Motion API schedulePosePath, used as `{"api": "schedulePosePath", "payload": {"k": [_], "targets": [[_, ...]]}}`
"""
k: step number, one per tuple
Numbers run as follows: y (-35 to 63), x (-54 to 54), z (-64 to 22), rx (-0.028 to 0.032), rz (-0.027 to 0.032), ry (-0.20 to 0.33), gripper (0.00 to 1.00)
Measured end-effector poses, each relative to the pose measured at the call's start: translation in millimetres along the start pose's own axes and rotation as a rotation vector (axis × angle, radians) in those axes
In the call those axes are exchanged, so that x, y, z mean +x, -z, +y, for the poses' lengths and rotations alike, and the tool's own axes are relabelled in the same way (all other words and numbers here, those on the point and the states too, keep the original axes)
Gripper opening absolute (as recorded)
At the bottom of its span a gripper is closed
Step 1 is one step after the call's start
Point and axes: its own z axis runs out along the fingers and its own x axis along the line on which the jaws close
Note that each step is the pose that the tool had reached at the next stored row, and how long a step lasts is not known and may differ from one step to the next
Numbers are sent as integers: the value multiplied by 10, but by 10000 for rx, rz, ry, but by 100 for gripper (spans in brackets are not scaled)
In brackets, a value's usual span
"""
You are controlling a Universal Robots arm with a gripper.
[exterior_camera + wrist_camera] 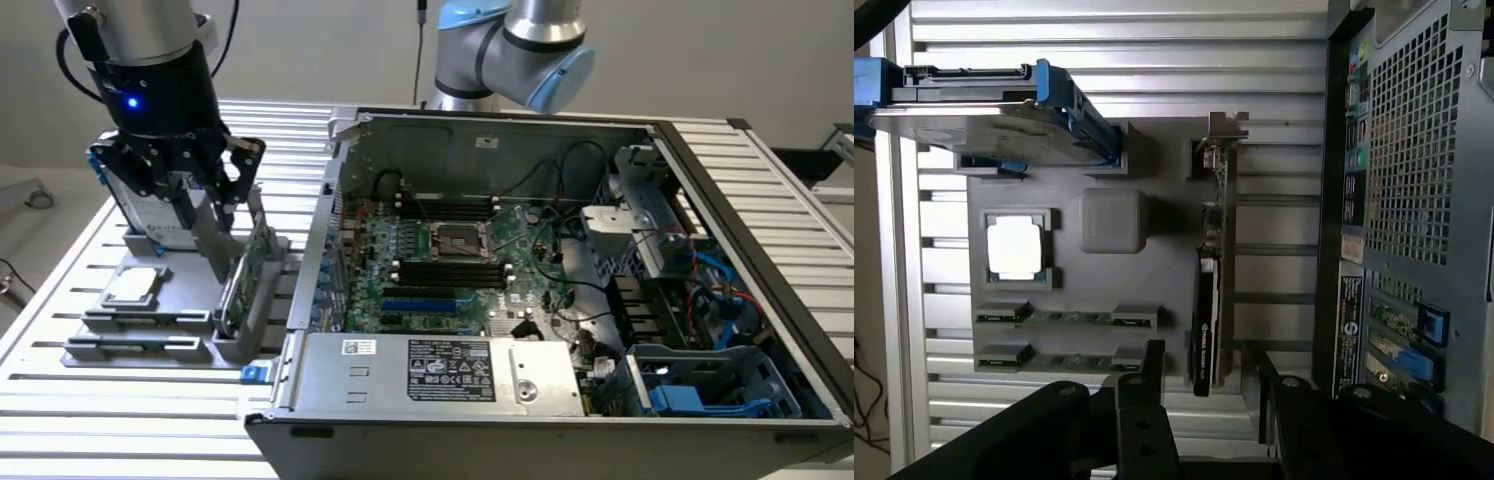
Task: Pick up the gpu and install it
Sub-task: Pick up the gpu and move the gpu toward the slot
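Broadly, table (pixel 134 410): slatted metal, carrying everything.
computer case (pixel 534 440): lies open on the exterior view's right, motherboard (pixel 454 250) exposed.
arm (pixel 514 50): extends to the exterior view's left, wrist pointing down.
parts holder (pixel 1164 200): grey tray just beside the case, below the wrist.
gripper (pixel 227 235): jaws spread wide, grasping nothing; fingers (pixel 1142 400) stand one on each side of the gpu (pixel 1204 320) at one end; contact cannot be told.
hard drive (pixel 994 115): silver, blue-framed, propped up in the holder.
gpu: on edge in its holder slot, black cover toward the chip side, green board toward the case.
processor chip (pixel 1014 247): flat in a square recess, well apart from the gpu.
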Motion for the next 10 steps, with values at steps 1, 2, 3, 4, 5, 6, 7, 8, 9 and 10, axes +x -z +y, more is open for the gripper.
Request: {"api": "schedulePosePath", "payload": {"k": [1, 2, 3, 4, 5, 6, 7, 8, 9, 10], "targets": [[-17, -7, 0, 1, 0, 4, 44], [-35, -18, 0, 2, 1, 9, 44], [-51, -32, 0, 4, 1, 14, 44], [-70, -43, 0, 3, 0, 16, 44], [-90, -52, 0, 3, -1, 17, 44], [-107, -57, 0, 4, 0, 18, 44], [-125, -60, 0, 3, 0, 17, 44], [-143, -62, 0, 3, -1, 17, 44], [-160, -65, 0, 3, 0, 19, 44], [-178, -67, -1, 4, 1, 21, 44]]}}
